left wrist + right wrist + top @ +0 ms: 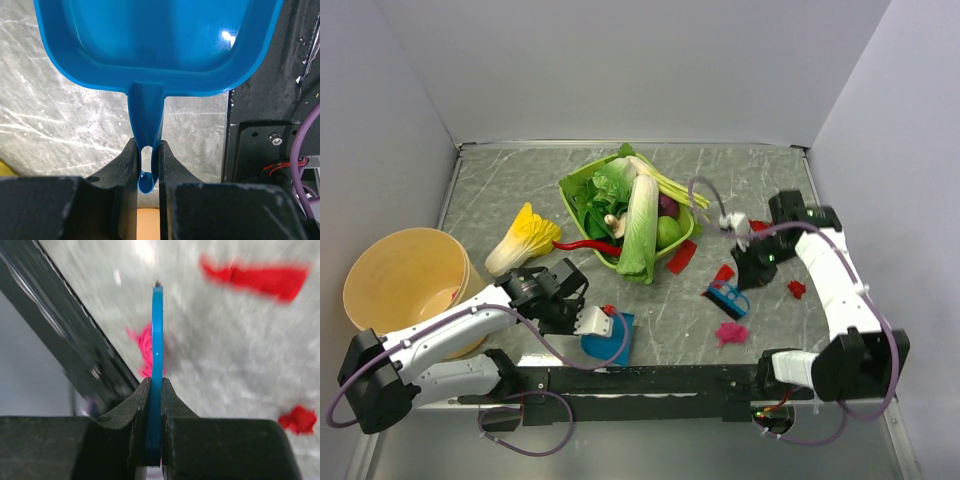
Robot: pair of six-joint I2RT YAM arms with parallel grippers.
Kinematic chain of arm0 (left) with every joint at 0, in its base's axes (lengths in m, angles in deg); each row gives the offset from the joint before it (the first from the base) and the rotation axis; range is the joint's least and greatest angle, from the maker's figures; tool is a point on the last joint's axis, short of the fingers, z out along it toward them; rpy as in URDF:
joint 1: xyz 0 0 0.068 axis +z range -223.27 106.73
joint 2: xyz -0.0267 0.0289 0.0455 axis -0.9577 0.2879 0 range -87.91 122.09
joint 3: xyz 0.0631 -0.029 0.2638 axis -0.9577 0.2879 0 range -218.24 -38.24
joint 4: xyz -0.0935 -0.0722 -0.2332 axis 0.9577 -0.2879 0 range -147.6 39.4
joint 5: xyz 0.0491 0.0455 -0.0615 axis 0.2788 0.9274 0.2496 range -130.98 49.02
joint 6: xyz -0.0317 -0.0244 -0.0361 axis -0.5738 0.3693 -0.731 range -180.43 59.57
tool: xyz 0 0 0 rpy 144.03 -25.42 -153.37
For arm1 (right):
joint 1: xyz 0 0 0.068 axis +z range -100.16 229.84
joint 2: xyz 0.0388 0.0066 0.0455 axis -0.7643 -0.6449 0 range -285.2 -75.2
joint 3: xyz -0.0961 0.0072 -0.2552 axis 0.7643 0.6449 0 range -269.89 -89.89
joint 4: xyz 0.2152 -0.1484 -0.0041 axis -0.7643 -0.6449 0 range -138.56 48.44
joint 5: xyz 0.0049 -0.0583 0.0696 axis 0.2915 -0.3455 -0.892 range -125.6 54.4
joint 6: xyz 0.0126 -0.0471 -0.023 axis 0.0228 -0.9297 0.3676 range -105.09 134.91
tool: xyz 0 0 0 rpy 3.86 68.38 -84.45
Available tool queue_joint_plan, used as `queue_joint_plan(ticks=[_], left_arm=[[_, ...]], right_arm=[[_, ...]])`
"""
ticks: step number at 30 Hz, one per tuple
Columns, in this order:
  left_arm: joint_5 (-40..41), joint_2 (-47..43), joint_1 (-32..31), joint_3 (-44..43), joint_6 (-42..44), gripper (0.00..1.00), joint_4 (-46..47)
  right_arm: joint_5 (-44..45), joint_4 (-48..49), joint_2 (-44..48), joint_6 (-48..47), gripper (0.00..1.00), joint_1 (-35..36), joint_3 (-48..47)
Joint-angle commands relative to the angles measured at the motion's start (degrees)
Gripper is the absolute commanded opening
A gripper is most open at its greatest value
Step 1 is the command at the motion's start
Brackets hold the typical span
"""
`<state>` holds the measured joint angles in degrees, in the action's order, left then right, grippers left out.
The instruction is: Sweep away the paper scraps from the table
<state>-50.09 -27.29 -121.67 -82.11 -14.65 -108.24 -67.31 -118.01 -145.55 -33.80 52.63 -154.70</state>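
The right end effector [155, 390], clamped on the blue brush [727, 299], is nearest the paper scraps [730, 332] (scattered around it). The left end effector [148, 150] grips the dustpan [160, 40], well to their left.

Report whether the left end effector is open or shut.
Shut. In the left wrist view, the left end effector has its fingers pressed against both sides of the handle of the blue dustpan, with no gap showing.

Paper scraps [681, 256]: red strips plus magenta tufts, lying loose on veined grey-green table [520, 190], scattered all around right fingers [127, 412].
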Motion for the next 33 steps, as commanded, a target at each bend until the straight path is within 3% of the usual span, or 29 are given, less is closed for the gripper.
queue_joint_plan(ticks=[1, 4, 7, 10, 14, 19, 27, 33], left_arm=[[-0.6, 1.3, -0.8, 0.3, -1.2, 0.01, 3.3], [0.0, 2.7, -1.1, 0.9, -2.4, 0.01, 5.6], [1.1, 4.1, -1.1, 1.7, -3.5, 0.01, 8.0], [1.7, 4.4, -1.1, 3.2, -4.6, 0.01, 10.1], [2.4, 4.9, -1.1, 4.5, -6.4, 0.01, 12.9], [2.1, 6.3, -1.1, 5.3, -7.1, 0.01, 15.8], [1.1, 7.1, -1.0, 5.2, -7.5, 0.01, 15.5], [1.2, 6.7, -0.4, 5.0, -6.8, 0.01, 15.1]], right_arm=[[-11.9, 2.3, -3.7, 11.3, 0.0, 0.3, -12.2], [-6.5, 5.9, -0.5, 13.8, 0.0, 0.2, -11.9], [1.4, 12.4, 7.0, 6.5, 0.0, 0.2, -4.8], [8.2, 21.1, 15.7, -10.7, 0.0, 0.3, 5.3], [11.5, 32.6, 21.9, -23.4, 0.0, 1.0, 14.5], [12.6, 47.8, 20.8, -31.8, 0.0, 5.7, 21.4], [14.4, 56.2, 10.0, -34.6, 0.0, 19.4, 22.8], [15.8, 56.8, 4.8, -38.8, 0.0, 22.8, 25.1]])
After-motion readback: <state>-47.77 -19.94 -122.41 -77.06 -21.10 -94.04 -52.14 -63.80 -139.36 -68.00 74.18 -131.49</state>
